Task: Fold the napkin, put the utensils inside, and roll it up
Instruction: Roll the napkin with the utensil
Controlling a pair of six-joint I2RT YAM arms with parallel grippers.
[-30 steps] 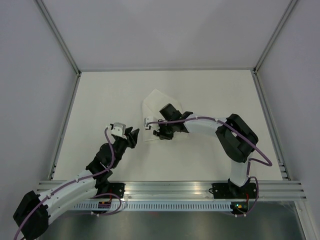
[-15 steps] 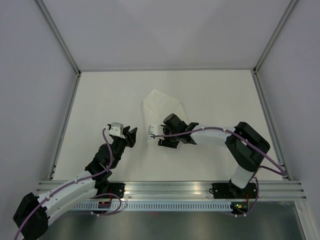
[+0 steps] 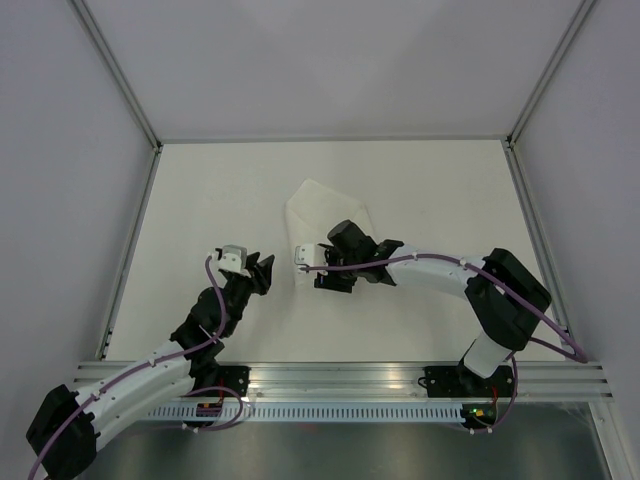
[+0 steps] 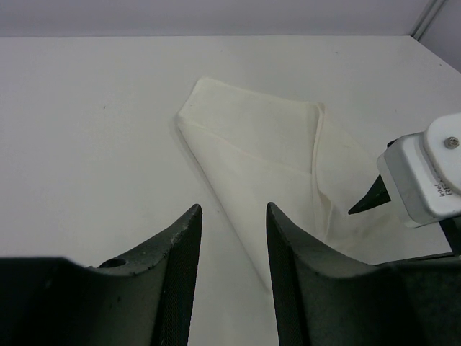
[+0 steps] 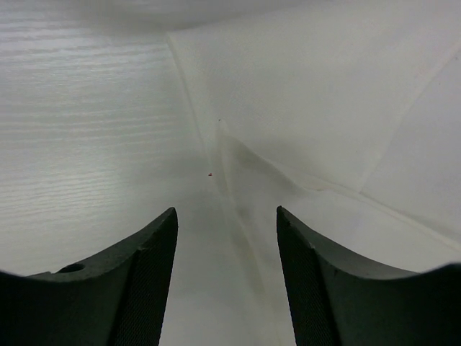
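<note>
The white napkin (image 3: 325, 212) lies partly folded in the middle of the table, one layer lapped over another. It shows in the left wrist view (image 4: 263, 148) and covers the right part of the right wrist view (image 5: 324, 94). My right gripper (image 3: 320, 276) is open and empty, low over the napkin's near-left edge, where a raised crease (image 5: 245, 166) runs between its jaws (image 5: 227, 216). My left gripper (image 3: 263, 268) is open and empty over bare table just left of the napkin (image 4: 234, 216). No utensils are in view.
The white tabletop (image 3: 200, 200) is bounded by aluminium rails, with one along the near edge (image 3: 340, 375). The right wrist's white camera housing (image 4: 428, 180) shows at the right of the left wrist view.
My right gripper has shifted slightly toward the near edge over the napkin's near-left part as its arm drew back. My left gripper has barely moved.
</note>
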